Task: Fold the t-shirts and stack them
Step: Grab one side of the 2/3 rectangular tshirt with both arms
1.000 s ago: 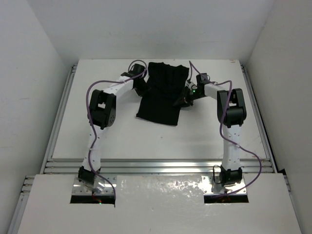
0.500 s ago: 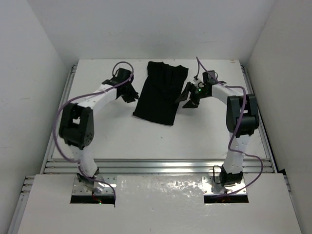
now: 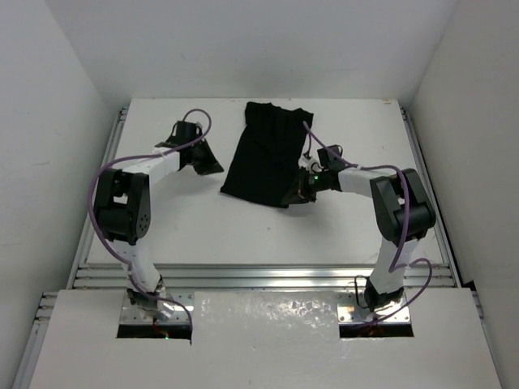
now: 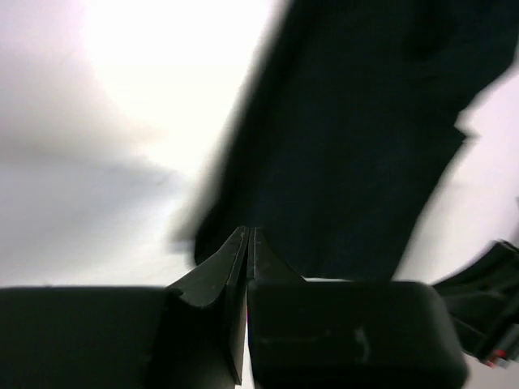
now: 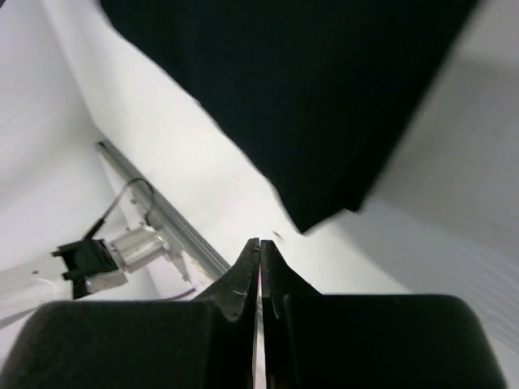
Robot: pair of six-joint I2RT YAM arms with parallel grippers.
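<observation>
— Right, where is the t-shirt lying?

— You are looking at the black t-shirt (image 3: 268, 154) lying as a long folded strip on the far middle of the table (image 3: 243, 235), with its near end slanting a little to the left.

— And how are the arms sitting?

— Your left arm is bending at its elbow on the left and pointing its forearm far and right. The left gripper (image 3: 208, 165) is sitting left of the shirt, with a strip of bare table showing between them. In the blurred wrist view its fingers (image 4: 215, 271) are pressing tip to tip, gripping nothing.

Your right arm is bending at its elbow on the right and pointing its forearm left, low over the table. The right gripper (image 3: 293, 194) is sitting just beside the shirt's near right corner. Its fingers (image 5: 239, 279) are also pressing together with nothing between them, and the cloth corner is lying just beyond the tips.
</observation>
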